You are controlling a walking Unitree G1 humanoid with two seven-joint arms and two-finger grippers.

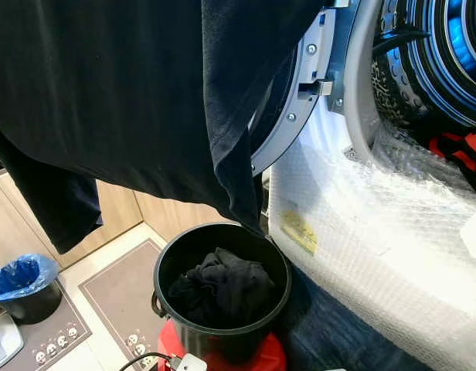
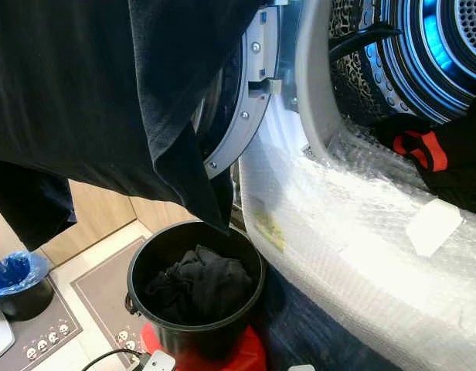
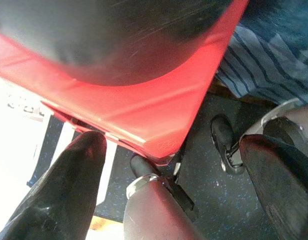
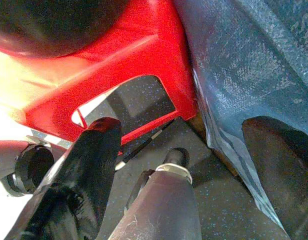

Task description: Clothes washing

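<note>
A large black garment [image 1: 122,93] hangs across the top left of the head views; what holds it is out of frame. Its lower corner dangles just above a black bucket [image 1: 170,259] with dark clothes [image 1: 222,290] inside, standing on a red stool [image 1: 265,357]. The washing machine's door [image 1: 300,100] is swung open, and the drum [image 1: 447,54] glows blue with a red and black item [image 1: 458,151] at its mouth. My left gripper [image 3: 171,145] hangs open low beside the red stool [image 3: 144,115]. My right gripper [image 4: 181,125] is open too, near the stool's leg [image 4: 159,60].
Bubble wrap [image 1: 377,232] covers the washer's front below the drum. A dark blue cloth [image 1: 331,332] hangs down below the wrap. A small bin with a blue bag [image 1: 22,282] stands at the far left on a grey mat [image 1: 118,297]. Wooden cabinets [image 1: 122,205] are behind.
</note>
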